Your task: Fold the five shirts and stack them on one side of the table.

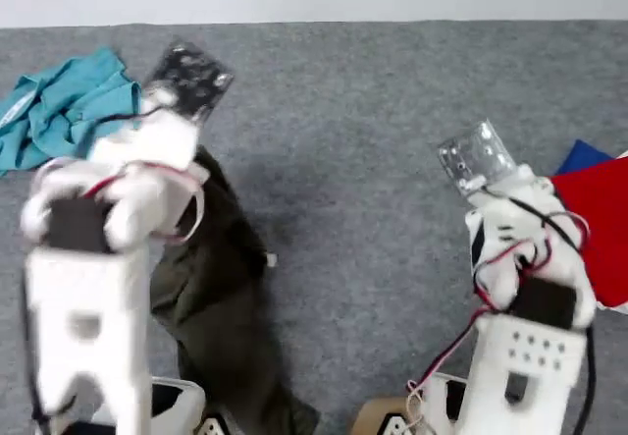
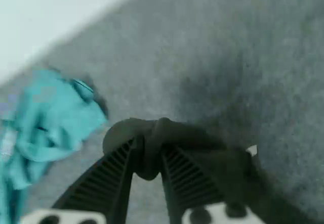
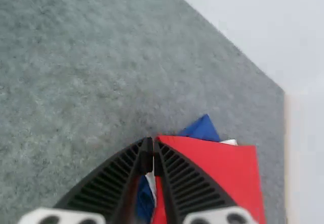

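Observation:
My left gripper (image 2: 149,155) is shut on a bunched fold of the dark olive shirt (image 1: 221,307), which hangs from it and trails down toward the table's front edge. A crumpled teal shirt (image 1: 64,106) lies at the far left corner, also the teal shirt (image 2: 45,128) beyond the left fingers. My right gripper (image 3: 152,155) is shut with nothing in it, above the edge of a folded red shirt (image 3: 217,168). That red shirt (image 1: 601,219) rests on a blue shirt (image 1: 581,155) at the right edge.
The grey felt table (image 1: 363,111) stretches bare between the two arms and toward the far edge. A white wall runs behind it. A sliver of white cloth (image 3: 229,142) peeks out under the red shirt.

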Available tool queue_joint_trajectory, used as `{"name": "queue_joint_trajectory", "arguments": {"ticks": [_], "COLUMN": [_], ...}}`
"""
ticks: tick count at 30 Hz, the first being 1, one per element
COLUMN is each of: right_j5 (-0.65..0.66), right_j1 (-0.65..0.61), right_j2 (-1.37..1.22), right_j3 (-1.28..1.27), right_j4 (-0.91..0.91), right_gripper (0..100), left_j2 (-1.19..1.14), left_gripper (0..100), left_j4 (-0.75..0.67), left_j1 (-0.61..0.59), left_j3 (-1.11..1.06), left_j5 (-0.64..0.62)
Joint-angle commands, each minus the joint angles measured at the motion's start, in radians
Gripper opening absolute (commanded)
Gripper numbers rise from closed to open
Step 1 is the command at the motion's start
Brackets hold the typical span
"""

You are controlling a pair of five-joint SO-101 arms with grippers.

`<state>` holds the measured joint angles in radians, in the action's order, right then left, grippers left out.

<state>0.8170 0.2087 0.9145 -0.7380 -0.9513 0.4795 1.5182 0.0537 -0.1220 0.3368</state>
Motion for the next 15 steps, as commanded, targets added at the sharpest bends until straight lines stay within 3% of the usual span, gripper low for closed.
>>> {"name": "queue_joint_trajectory", "arguments": {"ticks": [1, 8, 15], "right_j5": [-0.008, -0.003, -0.002], "right_j1": [-0.015, -0.016, -0.019], "right_j2": [-0.068, -0.127, -0.203], "right_j3": [0.012, 0.012, 0.012], "right_j4": [0.054, 0.053, 0.058], "right_gripper": [1.1, 1.1, 1.1], "left_j2": [-0.103, -0.318, -0.377], "left_gripper": [0, 0, 1], "left_j4": [-0.169, -0.278, -0.247], "left_j1": [-0.011, -0.138, -0.405], "left_j3": [-0.119, -0.143, -0.056], "left_j5": [0.009, 0.026, 0.206]}}
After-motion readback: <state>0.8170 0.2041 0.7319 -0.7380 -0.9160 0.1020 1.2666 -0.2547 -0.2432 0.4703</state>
